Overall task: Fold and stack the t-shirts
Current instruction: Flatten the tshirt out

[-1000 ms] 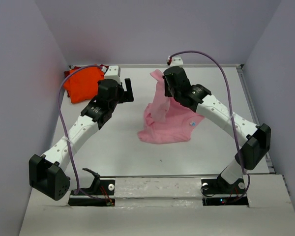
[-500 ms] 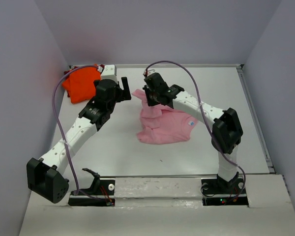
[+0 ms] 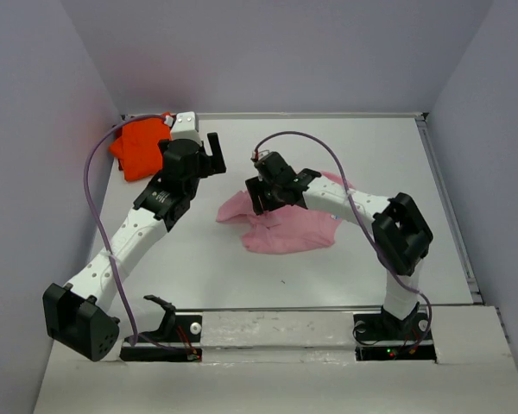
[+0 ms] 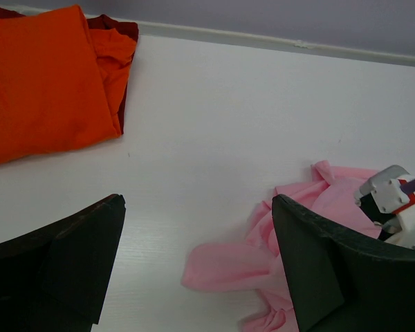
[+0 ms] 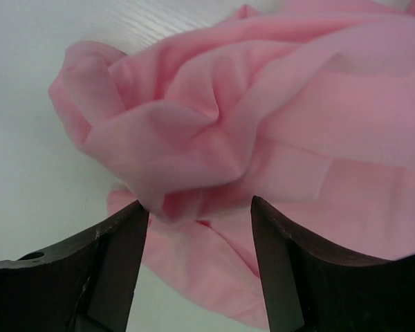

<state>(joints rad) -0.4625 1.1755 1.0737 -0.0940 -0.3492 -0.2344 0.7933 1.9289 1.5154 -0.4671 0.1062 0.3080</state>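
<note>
Out on the table (image 3: 242, 259), dead centre, the light pink t-shirt (image 3: 285, 226) lies crumpled. It's soft, floppy stuff, so I'd pinch a hem corner. Far-left the orange t-shirt (image 3: 138, 148) sits folded, with the dark red t-shirt (image 4: 121, 31) mostly hidden underneath. Over the pink bunch the right gripper (image 5: 198, 207) has its jaws apart, nothing clamped, and the left gripper (image 4: 197, 200) gapes wide, empty.

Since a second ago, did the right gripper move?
Yes. The right gripper came left and nearer, away from the table's far edge, above the pink shirt.

White wood-grain table (image 3: 198, 259); pale lilac walls (image 3: 328, 52) on 3 sides; soft, even light.
</note>
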